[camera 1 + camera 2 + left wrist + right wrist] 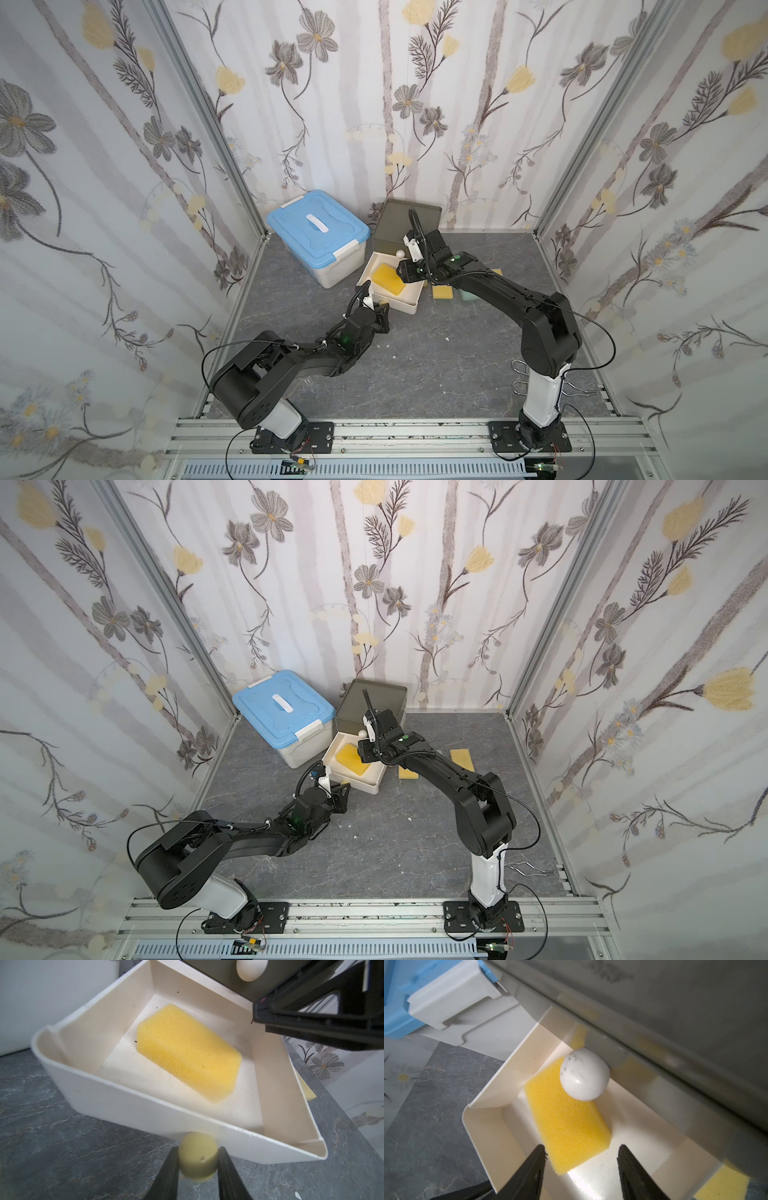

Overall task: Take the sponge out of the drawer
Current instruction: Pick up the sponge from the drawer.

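Left gripper [198, 1151] pinching the knob [196, 1164] of the drawer [104, 1093].
My right gripper [581, 1147], jaws apart, hangs over the yellow sponge [566, 1126] inside.

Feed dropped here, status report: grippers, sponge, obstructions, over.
Left gripper shut on drawer knob. Right gripper open, poised over sponge. Sponge flat in open drawer. Upper white knob overhangs drawer's back, nothing else obstructing.
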`<state>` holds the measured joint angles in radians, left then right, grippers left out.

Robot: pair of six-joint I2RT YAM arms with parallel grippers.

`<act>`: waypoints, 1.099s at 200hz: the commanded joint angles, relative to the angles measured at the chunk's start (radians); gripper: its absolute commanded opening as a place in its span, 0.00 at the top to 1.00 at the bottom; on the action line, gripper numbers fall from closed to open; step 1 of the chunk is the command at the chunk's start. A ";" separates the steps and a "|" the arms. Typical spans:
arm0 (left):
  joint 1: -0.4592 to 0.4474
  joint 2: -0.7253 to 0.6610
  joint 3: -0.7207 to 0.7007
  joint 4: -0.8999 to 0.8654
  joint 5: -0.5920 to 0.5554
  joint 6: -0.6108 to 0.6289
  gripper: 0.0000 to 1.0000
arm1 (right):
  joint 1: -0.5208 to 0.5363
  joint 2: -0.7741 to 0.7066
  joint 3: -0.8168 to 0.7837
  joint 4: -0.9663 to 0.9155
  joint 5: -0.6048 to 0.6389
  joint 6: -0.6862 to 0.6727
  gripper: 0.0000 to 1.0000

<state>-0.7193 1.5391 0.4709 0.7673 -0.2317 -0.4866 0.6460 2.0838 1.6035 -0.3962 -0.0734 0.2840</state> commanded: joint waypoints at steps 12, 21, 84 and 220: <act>0.001 0.007 -0.004 -0.014 -0.019 -0.012 0.79 | 0.017 0.048 0.049 -0.076 0.090 -0.028 0.42; 0.001 0.006 -0.003 -0.014 -0.020 -0.010 0.79 | 0.023 0.057 0.060 -0.082 0.095 -0.033 0.42; 0.001 0.004 -0.010 -0.006 -0.021 -0.008 0.79 | 0.029 0.123 0.114 -0.123 0.141 -0.036 0.47; 0.001 0.009 -0.021 0.010 -0.026 -0.009 0.79 | 0.032 0.190 0.182 -0.170 0.203 -0.037 0.76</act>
<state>-0.7181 1.5440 0.4557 0.7956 -0.2405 -0.4904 0.6815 2.2654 1.7859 -0.5640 0.0490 0.2222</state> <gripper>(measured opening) 0.283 0.290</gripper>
